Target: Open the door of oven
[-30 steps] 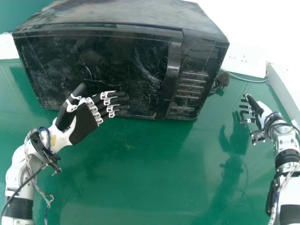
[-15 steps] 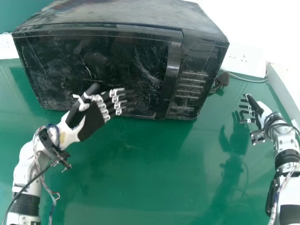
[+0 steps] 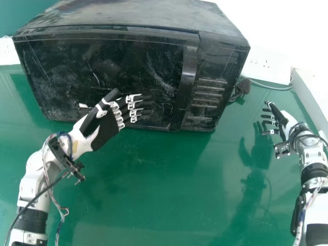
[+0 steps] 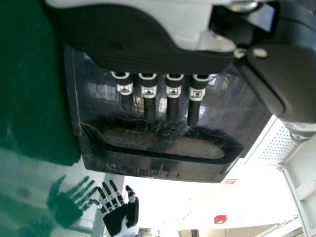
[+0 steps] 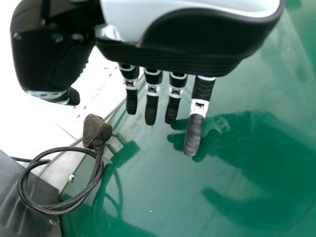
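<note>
From my station I see the oven [image 3: 128,15] standing on the green table [image 3: 154,200], its scratched door [image 3: 56,66] facing me and shut. The upright handle [image 3: 188,77] is towards the door's right side, with the ridged front panel [image 3: 210,115] just past it.

I have my left hand [image 3: 106,130] low in front of the door, wide, fingers straight and pointing across towards the handle, thumb raised. The fingertips are short of the handle, with a stretch of door between. I cannot tell whether they touch the door's face.

My right hand [image 3: 287,123] is well apart from the oven, over the table at the right; it too is wide, with straight fingers, and its dark reflection lies on the glossy top.

Between that hand and the oven's right side sits a black plug [image 3: 243,87], near the oven. The right wrist view shows its thick cord [image 5: 98,153] looped beside the oven's corner. Anything coming round that side would meet the plug and loop first. Behind them stands a white board [image 3: 266,64], with a thin grey cable [image 3: 271,87] running along its foot, and a pale ledge [image 3: 312,97] borders the table at the right.
</note>
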{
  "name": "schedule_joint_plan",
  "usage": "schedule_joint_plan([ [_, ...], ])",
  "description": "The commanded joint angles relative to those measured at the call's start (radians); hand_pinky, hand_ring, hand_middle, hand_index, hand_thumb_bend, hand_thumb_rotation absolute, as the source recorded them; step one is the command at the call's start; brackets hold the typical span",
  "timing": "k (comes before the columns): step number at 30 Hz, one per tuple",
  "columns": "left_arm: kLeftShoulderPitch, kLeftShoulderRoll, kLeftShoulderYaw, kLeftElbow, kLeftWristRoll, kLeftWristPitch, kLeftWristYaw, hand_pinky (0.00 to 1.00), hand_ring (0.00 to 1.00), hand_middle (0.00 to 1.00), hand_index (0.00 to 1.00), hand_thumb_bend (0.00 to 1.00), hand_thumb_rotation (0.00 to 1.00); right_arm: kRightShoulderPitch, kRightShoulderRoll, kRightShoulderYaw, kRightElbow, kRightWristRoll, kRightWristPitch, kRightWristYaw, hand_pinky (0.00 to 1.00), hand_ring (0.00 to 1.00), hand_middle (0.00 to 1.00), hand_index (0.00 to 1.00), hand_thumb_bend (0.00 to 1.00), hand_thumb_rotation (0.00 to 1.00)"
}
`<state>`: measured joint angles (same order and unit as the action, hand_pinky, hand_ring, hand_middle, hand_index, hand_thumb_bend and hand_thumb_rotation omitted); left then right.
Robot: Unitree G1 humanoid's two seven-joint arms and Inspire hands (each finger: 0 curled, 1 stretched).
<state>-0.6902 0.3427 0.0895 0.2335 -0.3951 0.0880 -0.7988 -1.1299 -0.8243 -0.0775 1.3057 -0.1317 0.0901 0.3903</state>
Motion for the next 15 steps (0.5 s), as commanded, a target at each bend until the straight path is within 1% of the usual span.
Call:
schedule_joint_plan([
  [1,-0.001,-0.003,-0.016,-0.029,0.007,0.013,0.004,0.72,0.94,0.96,0.91,1.0,0.72,0.081,0.038,0.024,0.049,-0.032,0.051,0.036,0.76,0.83,0.88,0.93,0.58,0.63],
  [2,-0.003,-0.002,-0.018,-0.032,0.008,0.016,0.005,0.73,0.95,0.97,0.91,1.0,0.72,0.078,0.038,0.031,0.05,-0.037,0.062,0.038,0.77,0.83,0.89,0.93,0.58,0.64],
  [3,-0.004,-0.002,-0.02,-0.036,0.008,0.02,0.006,0.74,0.95,0.97,0.91,1.0,0.73,0.078,0.037,0.033,0.05,-0.039,0.064,0.042,0.77,0.83,0.88,0.92,0.59,0.69],
  [5,-0.005,-0.003,-0.023,-0.048,0.002,0.041,0.007,0.77,0.97,0.98,0.91,1.0,0.73,0.08,0.037,0.036,0.049,-0.039,0.054,0.042,0.79,0.84,0.89,0.92,0.61,0.69],
  [6,-0.006,-0.003,-0.025,-0.053,-0.003,0.053,0.004,0.79,0.98,0.99,0.91,1.0,0.73,0.081,0.037,0.037,0.049,-0.039,0.05,0.045,0.79,0.83,0.88,0.93,0.6,0.69],
  [7,-0.007,-0.003,-0.025,-0.056,-0.006,0.061,0.002,0.82,0.99,1.0,0.92,1.0,0.72,0.081,0.037,0.039,0.049,-0.039,0.048,0.047,0.8,0.84,0.89,0.94,0.59,0.72],
  [8,-0.009,-0.003,-0.026,-0.059,-0.01,0.074,0.0,0.83,1.0,1.0,0.93,1.0,0.72,0.08,0.038,0.038,0.049,-0.038,0.052,0.045,0.8,0.84,0.89,0.95,0.59,0.72],
  [9,-0.01,-0.002,-0.027,-0.063,-0.01,0.08,0.0,0.85,1.0,1.0,0.93,1.0,0.71,0.079,0.037,0.032,0.05,-0.031,0.058,0.05,0.81,0.84,0.89,0.94,0.58,0.71],
  [10,-0.012,-0.002,-0.03,-0.068,-0.007,0.086,0.004,0.86,1.0,1.0,0.93,1.0,0.72,0.078,0.038,0.03,0.049,-0.029,0.058,0.048,0.84,0.86,0.9,0.95,0.58,0.7],
  [11,-0.013,-0.003,-0.032,-0.072,-0.005,0.089,0.007,0.88,1.0,1.0,0.94,1.0,0.72,0.078,0.038,0.03,0.049,-0.029,0.058,0.047,0.81,0.85,0.89,0.94,0.57,0.69],
  [13,-0.014,-0.004,-0.036,-0.08,0.001,0.092,0.017,0.89,1.0,1.0,0.95,1.0,0.72,0.08,0.039,0.026,0.049,-0.026,0.054,0.043,0.78,0.84,0.88,0.95,0.57,0.67],
  [15,-0.015,-0.005,-0.039,-0.087,0.009,0.095,0.028,0.87,1.0,1.0,0.95,1.0,0.73,0.081,0.039,0.024,0.05,-0.025,0.053,0.043,0.79,0.83,0.86,0.94,0.59,0.66],
])
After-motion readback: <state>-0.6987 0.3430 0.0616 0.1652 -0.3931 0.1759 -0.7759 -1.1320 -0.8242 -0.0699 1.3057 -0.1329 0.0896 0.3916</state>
